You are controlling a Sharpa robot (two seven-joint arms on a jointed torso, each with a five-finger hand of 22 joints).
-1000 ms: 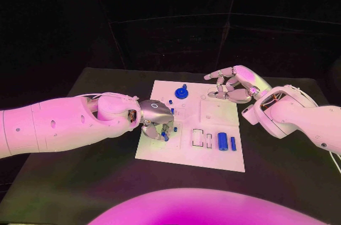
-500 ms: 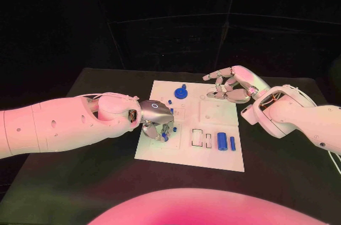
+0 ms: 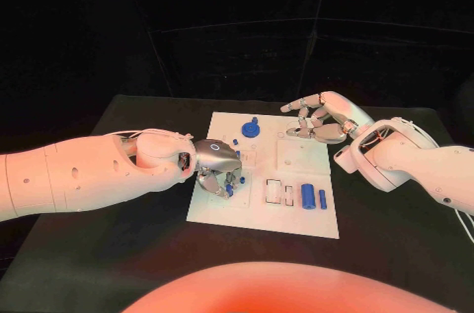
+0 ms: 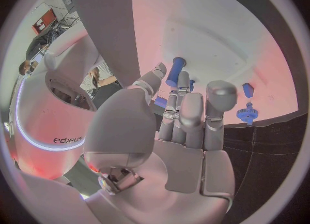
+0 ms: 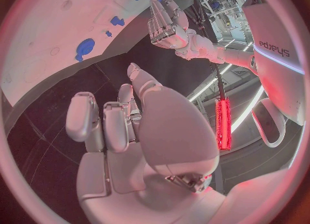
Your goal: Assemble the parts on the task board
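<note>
Since a second ago, your left hand (image 3: 217, 166) has barely shifted; it stays over the task board (image 3: 296, 214) near edge, fingers curled around a small blue peg (image 3: 229, 188). Your right hand (image 3: 321, 118) hovers above the far edge, released, holding nothing.

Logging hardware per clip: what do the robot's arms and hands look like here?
Both arms are smooth white shells. The left arm is bulky, with small dark holes; the right arm has thin cables at the wrist. The left hand and right hand are silver metal with many jointed fingers; the left has a small ring mark on its back.
</note>
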